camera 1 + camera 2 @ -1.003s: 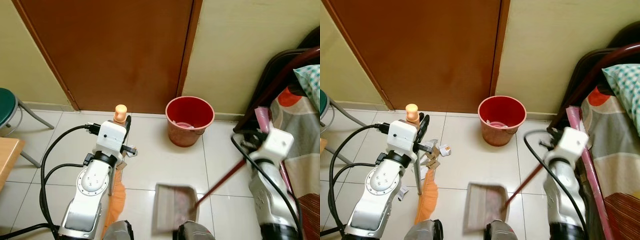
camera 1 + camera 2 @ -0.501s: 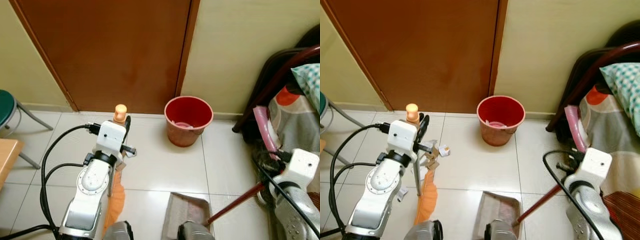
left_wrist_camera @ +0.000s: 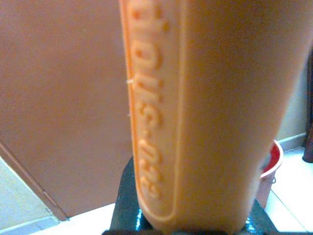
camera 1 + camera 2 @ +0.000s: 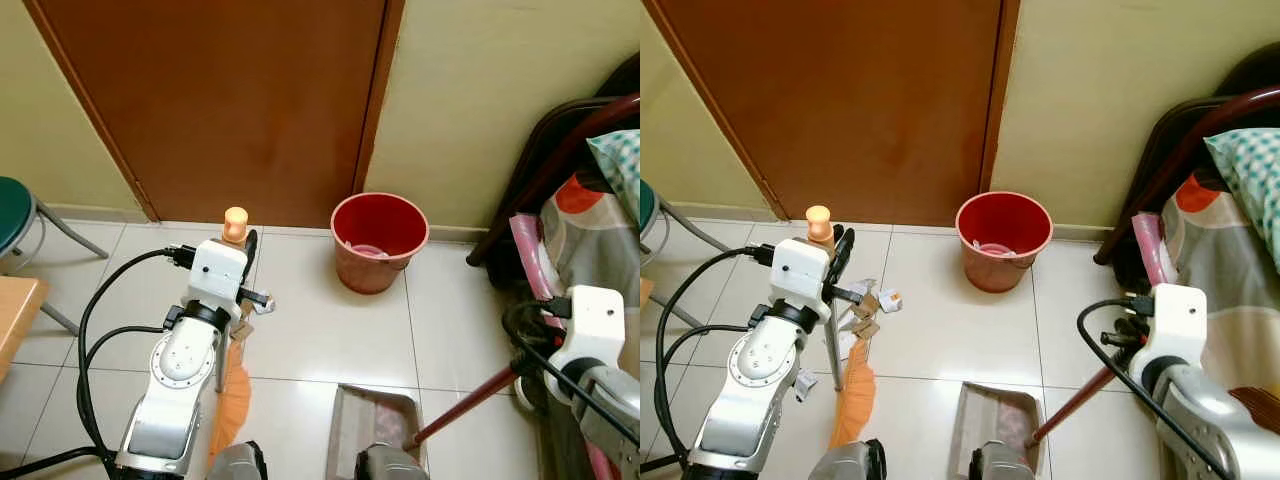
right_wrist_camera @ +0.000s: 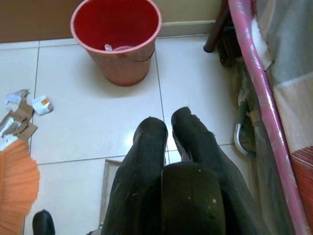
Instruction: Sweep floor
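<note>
The left gripper [image 4: 837, 262] clenched the upright handle of an orange broom [image 4: 855, 398], whose bristles rested on the pale tiled floor [image 4: 940, 320] just in front of the robot. The handle's rounded orange tip [image 4: 818, 222] stood above the wrist housing. In the left wrist view the orange grip [image 3: 205, 112] carried raised lettering along its length, too blurred and close to read.

The right gripper [image 5: 168, 128] was clamped on the dark red handle [image 4: 1072, 404] of a grey dustpan [image 4: 995, 425], the two black fingers pressed together around it. The pan lay flat on the tiles in front of the robot's right foot, its handle slanting up to the right arm.

Torn scraps of cardboard and paper [image 4: 868, 305] lay scattered on the floor just beside the broom's metal shaft, between the bristles and the door. One small white scrap [image 5: 41, 104] bore an orange mark; no wording could be made out.

A red bucket [image 4: 1004, 240] stood against the wall near a closed brown door [image 4: 860, 100], with a pale item in its bottom. To the right, a bed [image 4: 1230, 270] with a patterned cover and a dark curved frame crowded the right arm. A green-topped stool [image 4: 22, 225] and the corner of a wooden table [image 4: 14, 310] sat at the far left.
</note>
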Motion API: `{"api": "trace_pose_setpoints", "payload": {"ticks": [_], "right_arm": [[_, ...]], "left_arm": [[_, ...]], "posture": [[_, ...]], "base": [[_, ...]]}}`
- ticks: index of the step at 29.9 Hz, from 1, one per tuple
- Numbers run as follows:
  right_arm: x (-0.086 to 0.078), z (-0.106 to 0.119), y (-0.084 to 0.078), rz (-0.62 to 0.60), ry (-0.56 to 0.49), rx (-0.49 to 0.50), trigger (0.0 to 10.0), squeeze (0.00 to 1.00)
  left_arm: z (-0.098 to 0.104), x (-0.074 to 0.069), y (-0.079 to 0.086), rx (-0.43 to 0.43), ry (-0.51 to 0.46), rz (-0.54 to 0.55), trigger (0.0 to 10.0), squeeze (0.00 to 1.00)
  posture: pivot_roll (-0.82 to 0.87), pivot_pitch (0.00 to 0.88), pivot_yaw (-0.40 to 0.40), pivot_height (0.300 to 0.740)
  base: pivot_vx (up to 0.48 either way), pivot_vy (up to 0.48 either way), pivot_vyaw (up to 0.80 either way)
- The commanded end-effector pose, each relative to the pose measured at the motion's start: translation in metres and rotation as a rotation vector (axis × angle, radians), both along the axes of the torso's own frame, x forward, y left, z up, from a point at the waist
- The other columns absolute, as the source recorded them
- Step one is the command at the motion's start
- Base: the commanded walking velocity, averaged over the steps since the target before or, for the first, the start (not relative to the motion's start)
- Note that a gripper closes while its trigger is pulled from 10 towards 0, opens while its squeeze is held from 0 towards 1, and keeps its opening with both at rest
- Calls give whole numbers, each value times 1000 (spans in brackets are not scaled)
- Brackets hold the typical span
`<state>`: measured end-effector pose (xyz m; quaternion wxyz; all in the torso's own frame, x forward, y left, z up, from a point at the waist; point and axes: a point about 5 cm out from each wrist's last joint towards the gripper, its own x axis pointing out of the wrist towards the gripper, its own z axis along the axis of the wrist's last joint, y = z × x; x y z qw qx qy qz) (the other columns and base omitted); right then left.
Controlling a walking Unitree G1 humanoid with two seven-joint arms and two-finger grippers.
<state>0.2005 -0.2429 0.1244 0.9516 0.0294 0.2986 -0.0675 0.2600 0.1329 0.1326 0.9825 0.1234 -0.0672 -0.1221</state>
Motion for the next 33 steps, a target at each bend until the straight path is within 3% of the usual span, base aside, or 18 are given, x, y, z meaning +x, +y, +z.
{"api": "trace_pose_setpoints", "payload": {"ticks": [1,3,5,6,7,11,14,15,16,17,22,24,25,26,33], "right_arm": [[-4,-16,3,32,139,36,10000,0],[7,-13,4,16,101,44,10000,0],[32,-3,7,-28,-20,43,10000,0],[32,-3,7,-28,-20,43,10000,0],[43,2,9,-51,-77,31,10000,0],[59,-3,17,-97,-121,15,10000,0],[59,-9,22,-129,-129,26,10000,0],[58,-14,27,-148,-143,32,4627,0],[58,-14,27,-148,-143,32,4627,0],[58,-18,30,-158,-160,27,0,0],[61,-21,33,-155,-210,-13,0,0],[66,-16,34,-166,-284,-24,8314,0],[67,-15,34,-171,-301,-21,8314,0],[68,-14,34,-170,-315,-25,10000,0],[80,-9,33,-177,-423,-6,10000,0]], "left_arm": [[0,0,0,-12,3,0,10000,0],[0,1,-1,-14,4,-1,10000,0],[1,1,-2,-16,3,-3,10000,0],[1,1,-2,-16,3,-3,10000,0],[1,1,-2,-17,3,-2,10000,0],[2,1,0,-13,3,-1,10000,0],[3,1,2,-11,2,0,10000,0],[3,1,2,-9,1,-1,10000,0],[3,1,2,-9,1,-1,10000,0],[4,2,2,-10,-3,-2,10000,0],[8,2,-1,-9,-21,-13,10000,0],[12,3,-4,27,-58,-33,10000,0],[13,3,-4,32,-65,-35,10000,0],[15,3,-4,31,-70,-33,10000,0],[31,4,-4,48,-157,-18,10000,0]], "posture": [[-50,143,-43,740],[-42,146,-41,740],[-33,145,-32,740],[-33,145,-32,740],[-33,145,-32,740],[-16,148,-17,740],[-12,150,-14,740],[-15,151,-15,740],[-15,151,-15,740],[-15,151,-15,740],[-16,153,-16,740],[-16,153,-16,740],[-10,158,-23,740],[-10,158,-23,740],[-8,161,-26,740]], "base": [[0,0,0],[0,0,0],[0,0,0],[0,0,0],[0,0,0],[0,0,0],[0,0,0],[0,0,0],[0,0,0],[0,0,0],[0,0,0],[0,0,0],[0,0,0],[0,0,0],[0,0,0]]}}
